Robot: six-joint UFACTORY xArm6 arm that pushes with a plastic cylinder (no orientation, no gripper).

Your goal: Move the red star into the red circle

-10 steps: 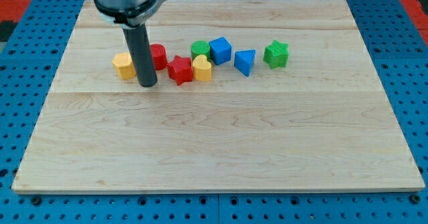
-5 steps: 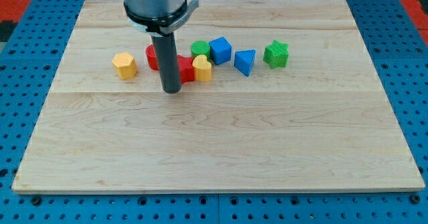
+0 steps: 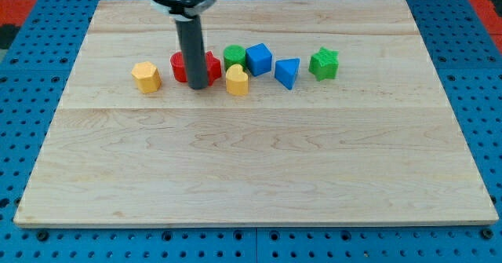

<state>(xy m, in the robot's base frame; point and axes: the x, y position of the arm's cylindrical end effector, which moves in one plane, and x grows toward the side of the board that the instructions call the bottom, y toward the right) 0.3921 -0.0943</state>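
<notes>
- Counter (image 3: 251, 161) of pale wood planks, sitting on a blue pegboard (image 3: 31, 98), with a row of small blocks strung across its upper part.
- My tip (image 3: 198, 85) stands on the wood at the near side of the two red pieces, and the dark rod rises straight up from it, hiding the place where they meet.
- The red star (image 3: 211, 65) peeks out on the view's right of the rod; only a couple of its points and part of its flat top show, in a bright, glossy red.
- The red circle (image 3: 180, 66) shows on the view's left of the rod, a low round piece of the same red. With the rod in front I cannot tell whether star and circle touch, though they sit very close.
- There are no fingers on this arm, so nothing is being held; the rod only presses against things.
- A yellow hexagon (image 3: 146, 77) lies apart at the view's left.
- A yellow heart (image 3: 237, 80) sits just right of the star, with a green round block (image 3: 233, 56) behind it.
- Further right come a blue cube (image 3: 258, 59), a blue triangle (image 3: 287, 72) and a green star (image 3: 323, 63).
</notes>
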